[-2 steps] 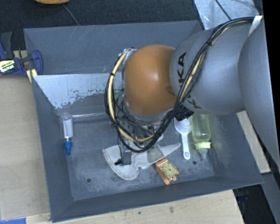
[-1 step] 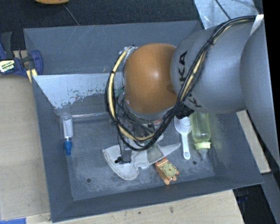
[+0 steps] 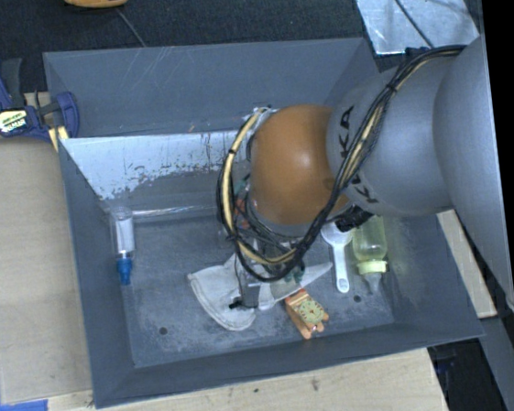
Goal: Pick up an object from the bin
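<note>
My gripper point(image 3: 250, 293) reaches down from under the wrist, near the front middle of the bin. It sits over the middle of a crumpled white cloth-like piece point(image 3: 215, 294) lying flat on the floor. I cannot tell whether it touches the piece. A small orange-brown packet point(image 3: 306, 314) lies just to the right and in front of the gripper. A white plastic spoon point(image 3: 338, 257) lies further right, partly under the cables.
A pale yellow-green bottle point(image 3: 370, 248) rests by the right wall, beside the spoon. A clear tube with a blue cap point(image 3: 124, 248) lies alone near the left wall. The arm and its orange cover hang over the bin's middle and right.
</note>
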